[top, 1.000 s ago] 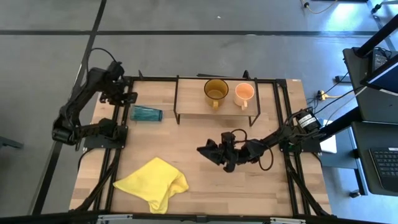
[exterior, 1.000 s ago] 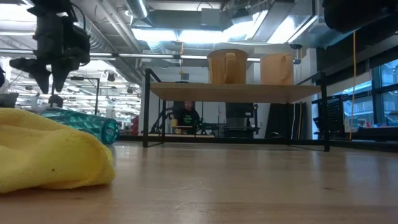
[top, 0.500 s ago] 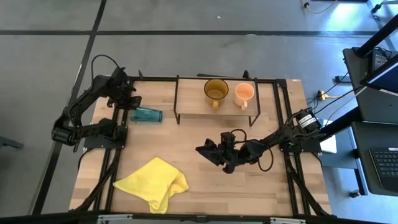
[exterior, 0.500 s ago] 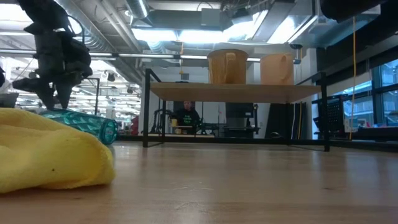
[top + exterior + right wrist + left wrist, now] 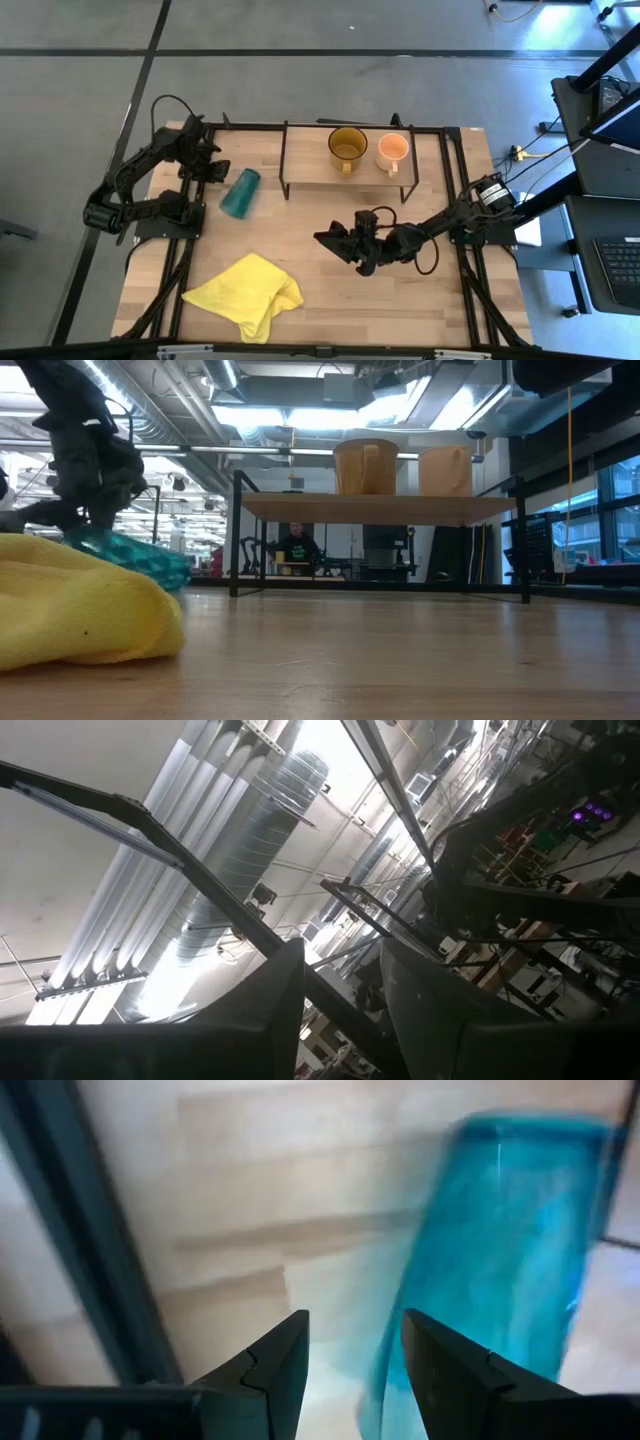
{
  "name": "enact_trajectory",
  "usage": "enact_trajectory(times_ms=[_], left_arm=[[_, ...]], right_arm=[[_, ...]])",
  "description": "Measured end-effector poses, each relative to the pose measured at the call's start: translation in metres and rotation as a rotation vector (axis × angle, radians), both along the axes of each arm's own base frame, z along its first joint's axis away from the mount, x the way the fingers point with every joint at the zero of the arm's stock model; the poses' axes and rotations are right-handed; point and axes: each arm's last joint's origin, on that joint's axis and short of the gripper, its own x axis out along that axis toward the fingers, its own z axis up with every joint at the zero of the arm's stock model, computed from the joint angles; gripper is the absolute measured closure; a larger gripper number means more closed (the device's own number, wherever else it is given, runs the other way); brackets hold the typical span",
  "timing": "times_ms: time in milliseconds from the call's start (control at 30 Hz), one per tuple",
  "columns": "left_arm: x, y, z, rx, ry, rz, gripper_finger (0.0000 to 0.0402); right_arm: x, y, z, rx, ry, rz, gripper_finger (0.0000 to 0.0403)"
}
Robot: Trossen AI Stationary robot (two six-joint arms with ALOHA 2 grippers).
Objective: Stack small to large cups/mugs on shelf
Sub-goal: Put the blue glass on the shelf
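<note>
Left gripper (image 5: 212,166), fingers slightly apart, sits at the base end of the tall teal translucent tumbler (image 5: 239,192), which lies tipped on the tabletop left of the low light-wood shelf (image 5: 310,168); grasp unconfirmed. Shelf carries 2 mugs: amber-yellow translucent mug (image 5: 347,146), small pale-orange mug (image 5: 392,151). Right gripper (image 5: 332,241) waits mid-table, fingers parted. The high and low views both show the tumbler (image 5: 130,555) tilted.

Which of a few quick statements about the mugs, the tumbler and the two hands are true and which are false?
1. The teal tumbler stands upright on the shelf. False: it lies on its side on the tabletop, left of the shelf.
2. The amber-yellow mug and the pale-orange mug stand side by side on the shelf. True.
3. The yellow cloth covers the tumbler. False: it lies apart, near the table's front edge.
4. The left hand is beside the tumbler. True.
5. The right hand holds a mug. False: it holds nothing, out over the tabletop.
</note>
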Motion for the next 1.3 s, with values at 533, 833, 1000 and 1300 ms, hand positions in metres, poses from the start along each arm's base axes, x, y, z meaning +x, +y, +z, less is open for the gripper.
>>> enact_trajectory(times_ms=[533,833,1000,1300], left_arm=[[0.013,0.02,0.008,0.204,-0.15,0.044,0.0247],[0.043,0.04,0.003,0.311,-0.22,0.016,0.0247],[0.056,0.043,-0.017,0.233,-0.15,-0.044,0.0247],[0.062,0.029,-0.026,0.119,-0.095,-0.135,0.0247]], right_arm=[[0.013,0.006,-0.002,0.09,0.132,0.051,0.0267],[0.029,0.013,0.031,0.027,0.122,0.013,0.0267],[0.037,0.017,0.044,0.003,0.148,0.006,0.0267],[0.039,0.017,0.054,-0.021,0.133,-0.013,0.0267]])
